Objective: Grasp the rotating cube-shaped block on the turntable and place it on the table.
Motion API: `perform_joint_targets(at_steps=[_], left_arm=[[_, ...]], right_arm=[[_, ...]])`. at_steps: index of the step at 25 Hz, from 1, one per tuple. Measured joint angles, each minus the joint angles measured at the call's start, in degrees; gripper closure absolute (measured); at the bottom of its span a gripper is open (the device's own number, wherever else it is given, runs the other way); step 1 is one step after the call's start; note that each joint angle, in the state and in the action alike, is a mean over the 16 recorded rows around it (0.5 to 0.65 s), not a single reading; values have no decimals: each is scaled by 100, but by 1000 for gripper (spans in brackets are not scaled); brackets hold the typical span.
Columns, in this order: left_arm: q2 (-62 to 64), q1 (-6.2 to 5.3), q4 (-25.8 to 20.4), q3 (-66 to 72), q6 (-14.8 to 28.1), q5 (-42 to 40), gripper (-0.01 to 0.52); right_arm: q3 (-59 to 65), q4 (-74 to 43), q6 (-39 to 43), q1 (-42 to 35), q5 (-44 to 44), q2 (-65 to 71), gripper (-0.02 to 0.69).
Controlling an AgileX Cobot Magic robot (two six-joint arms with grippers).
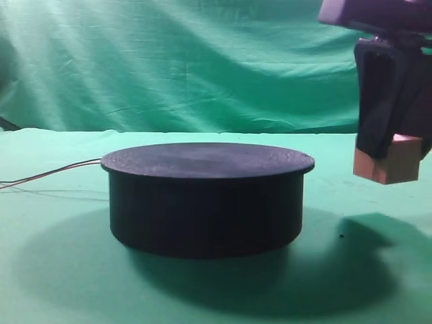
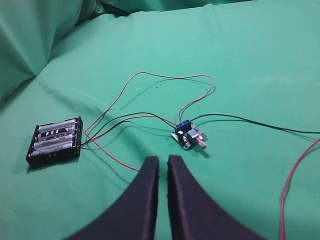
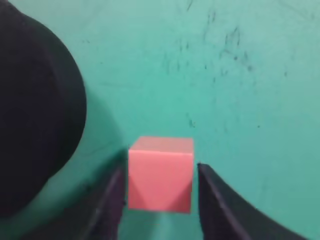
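The cube-shaped block (image 1: 396, 160) is salmon-pink and hangs tilted in the air at the far right, beside and clear of the turntable (image 1: 206, 196). My right gripper (image 1: 391, 150) is shut on it from above, well over the green table (image 1: 67, 270). In the right wrist view the block (image 3: 161, 172) sits between the two dark fingers of the gripper (image 3: 160, 168), with the turntable's black edge (image 3: 35, 110) at the left. The turntable's top is bare. My left gripper (image 2: 163, 159) is shut and empty above the cloth.
Thin wires (image 1: 47, 174) trail left from the turntable. In the left wrist view a black battery holder (image 2: 55, 141), a small blue circuit board (image 2: 188, 136) and looping red and black wires (image 2: 165, 77) lie on the cloth. A green backdrop (image 1: 169, 61) hangs behind.
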Motion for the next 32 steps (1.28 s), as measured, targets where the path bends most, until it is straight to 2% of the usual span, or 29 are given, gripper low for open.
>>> perform_joint_targets(at_steps=[3, 10, 14, 21, 32], left_arm=[[0, 0, 0, 0, 0, 0, 514], [0, 0, 0, 0, 0, 0, 514], [0, 0, 0, 0, 0, 0, 514], [0, 0, 0, 0, 0, 0, 514], [0, 0, 0, 0, 0, 0, 514]], right_arm=[[-98, -181, 153, 0, 313, -415, 345], [74, -522, 475, 0, 870, -1839, 574], [387, -514, 541, 0, 907, -2693, 650], [848, -314, 470, 0, 748, -3746, 665], [1036, -312, -517, -87, 210, -4326, 665]])
